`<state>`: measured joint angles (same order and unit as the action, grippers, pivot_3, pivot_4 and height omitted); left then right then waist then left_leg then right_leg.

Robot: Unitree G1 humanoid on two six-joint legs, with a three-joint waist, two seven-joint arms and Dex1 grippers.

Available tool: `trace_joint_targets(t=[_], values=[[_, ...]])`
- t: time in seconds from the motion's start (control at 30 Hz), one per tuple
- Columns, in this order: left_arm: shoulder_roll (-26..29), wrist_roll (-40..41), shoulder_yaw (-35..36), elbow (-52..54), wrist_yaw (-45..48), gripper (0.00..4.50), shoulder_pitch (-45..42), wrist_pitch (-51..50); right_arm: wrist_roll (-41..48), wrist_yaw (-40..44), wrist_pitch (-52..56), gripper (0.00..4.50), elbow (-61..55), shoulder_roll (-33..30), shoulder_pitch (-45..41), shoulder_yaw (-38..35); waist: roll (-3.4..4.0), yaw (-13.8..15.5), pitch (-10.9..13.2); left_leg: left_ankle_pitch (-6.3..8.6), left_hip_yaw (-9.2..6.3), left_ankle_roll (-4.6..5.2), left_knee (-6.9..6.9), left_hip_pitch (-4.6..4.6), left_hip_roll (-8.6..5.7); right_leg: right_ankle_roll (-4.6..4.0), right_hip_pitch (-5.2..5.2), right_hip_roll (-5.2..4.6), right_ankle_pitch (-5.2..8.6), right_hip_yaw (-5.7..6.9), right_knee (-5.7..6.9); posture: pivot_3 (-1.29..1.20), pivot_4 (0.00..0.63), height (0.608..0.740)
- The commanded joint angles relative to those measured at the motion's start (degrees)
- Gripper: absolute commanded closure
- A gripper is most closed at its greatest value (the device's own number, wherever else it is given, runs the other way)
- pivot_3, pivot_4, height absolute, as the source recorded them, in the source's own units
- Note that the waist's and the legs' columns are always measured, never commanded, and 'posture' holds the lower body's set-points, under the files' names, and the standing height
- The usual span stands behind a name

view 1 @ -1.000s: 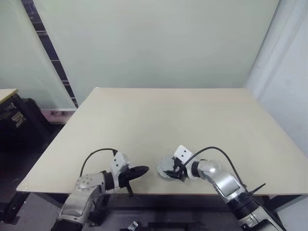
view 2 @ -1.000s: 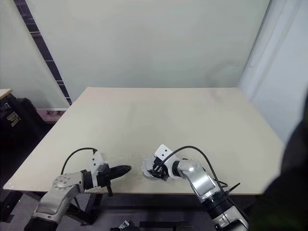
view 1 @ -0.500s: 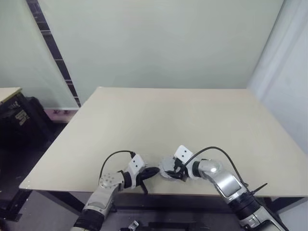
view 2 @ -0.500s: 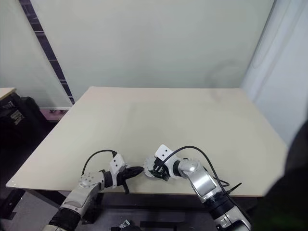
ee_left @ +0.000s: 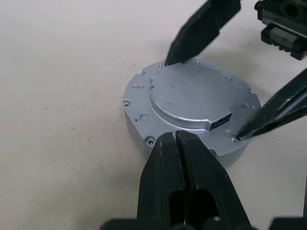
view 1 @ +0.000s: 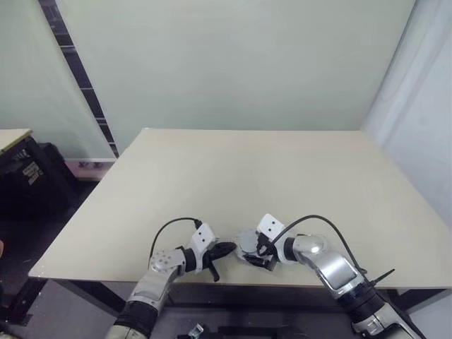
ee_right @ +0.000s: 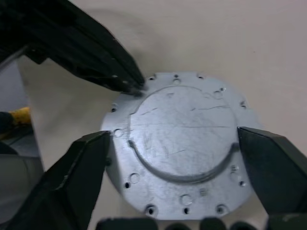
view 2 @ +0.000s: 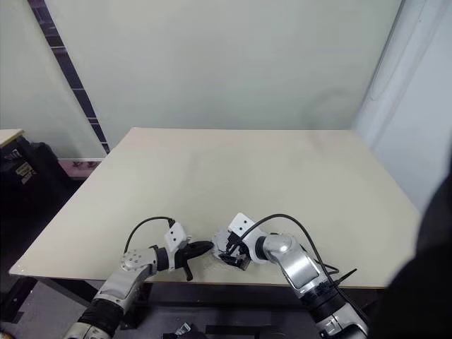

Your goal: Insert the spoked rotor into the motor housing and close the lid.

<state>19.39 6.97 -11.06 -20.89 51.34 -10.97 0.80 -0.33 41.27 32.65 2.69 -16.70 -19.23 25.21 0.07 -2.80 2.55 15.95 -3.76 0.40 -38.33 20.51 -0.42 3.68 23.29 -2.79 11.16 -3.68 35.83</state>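
The motor housing (ee_left: 192, 103) is a round grey metal unit lying on the table with a flat closed face and small screw holes upward; it also shows near the front edge (view 1: 246, 244). My left gripper (ee_left: 175, 135) is shut, its tips touching the housing's rim on the left (view 1: 224, 248). From the right, my right gripper (ee_right: 173, 138) stands open with one finger on each side of the housing, close to its rim. The spoked rotor and the lid are hidden or out of view.
The beige table (view 1: 282, 176) stretches far behind the housing. Its front edge (view 1: 233, 284) runs just below both grippers. A dark cart (view 1: 21, 176) stands off the table at the far left.
My left gripper has moved right and down until its shut tips meet the housing. The right arm has stayed by the housing. The camera has shifted a little.
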Motion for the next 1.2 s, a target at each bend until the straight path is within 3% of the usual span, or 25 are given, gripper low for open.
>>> trace_joint_targets(t=[0.03, 0.33, 0.67, 1.2], values=[[-0.3, -0.8, -0.8, 0.3, 0.3, 4.5, -1.2, 0.8, 1.5, 0.6, 0.6, 0.04, -1.9, 0.1, 0.1, -1.3, 0.0, 0.0, 0.0, 0.0, 0.0, 0.0, 0.0, 0.0, 0.0, 0.0, 0.0, 0.0, 0.0, 0.0, 0.0, 0.0, 0.0, 0.74], [-0.4, -0.7, -1.0, 0.5, 0.7, 4.5, -1.2, 0.6, 8.3, -1.6, 4.0, 0.04, -3.0, 3.9, -1.0, -9.9, 0.0, 0.0, 0.0, 0.0, -0.01, 0.0, -0.01, 0.02, 0.0, 0.01, 0.0, 0.0, -0.01, 0.0, 0.0, 0.0, 0.0, 0.74], [-0.4, -0.7, -1.3, -0.1, 1.1, 4.5, -1.7, 0.6, 18.6, -11.1, 27.4, 0.04, 0.4, 6.8, -5.0, -26.8, 0.02, 0.0, 0.0, 0.0, -0.02, 0.0, -0.01, 0.04, -0.01, 0.0, 0.01, 0.0, -0.02, -0.02, 0.0, 0.0, 0.0, 0.74], [-0.7, -0.5, -1.4, 0.2, 1.6, 4.5, -1.4, 1.0, 30.1, -18.2, 44.9, 0.04, 13.7, 15.8, -7.2, -46.5, 0.17, -0.1, -0.1, 0.0, 0.01, 0.01, 0.01, 0.03, 0.0, 0.0, 0.01, 0.04, -0.02, -0.07, 0.0, 0.0, 0.0, 0.74]])
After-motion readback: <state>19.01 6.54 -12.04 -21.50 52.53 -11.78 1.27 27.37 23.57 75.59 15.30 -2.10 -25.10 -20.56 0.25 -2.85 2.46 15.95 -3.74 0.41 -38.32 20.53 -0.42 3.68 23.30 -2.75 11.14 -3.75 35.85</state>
